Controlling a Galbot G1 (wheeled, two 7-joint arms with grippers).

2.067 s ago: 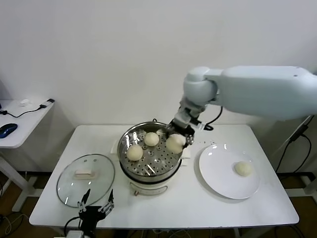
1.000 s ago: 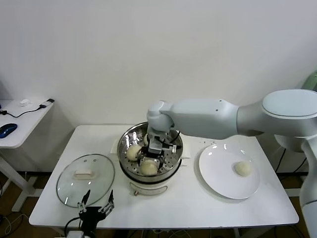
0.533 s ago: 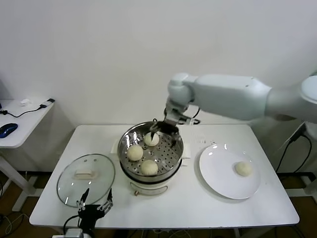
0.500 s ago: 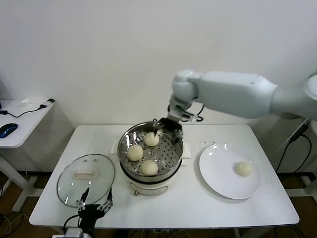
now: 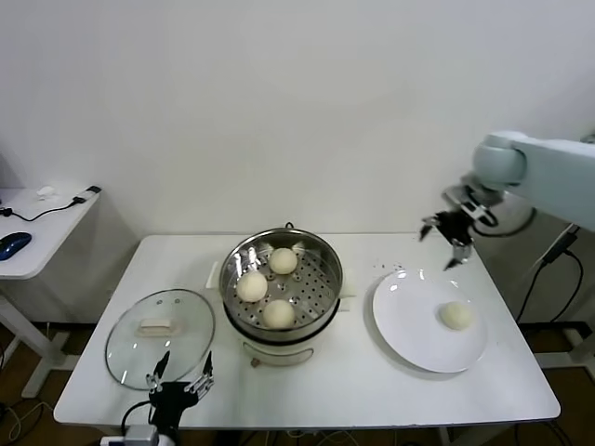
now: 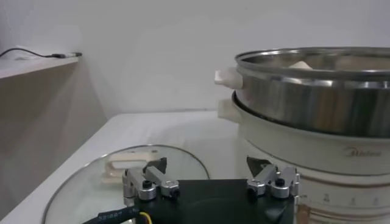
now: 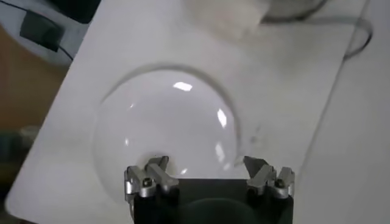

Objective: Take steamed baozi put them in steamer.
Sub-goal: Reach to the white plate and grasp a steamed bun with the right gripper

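Note:
Three cream-white baozi lie on the perforated tray of the steel steamer at the table's middle. A fourth baozi lies on the white plate at the right. My right gripper is open and empty, in the air above the plate's far edge. The right wrist view shows its spread jaws over the plate. My left gripper is open and empty, parked at the table's front edge by the glass lid. The left wrist view shows the steamer's wall.
A round glass lid with a white handle lies flat at the front left; it also shows in the left wrist view. A side table with a cable and a blue mouse stands at far left.
My right gripper set the third baozi on the steamer tray, let it go, rose, and swung right to above the plate. The left arm has not moved.

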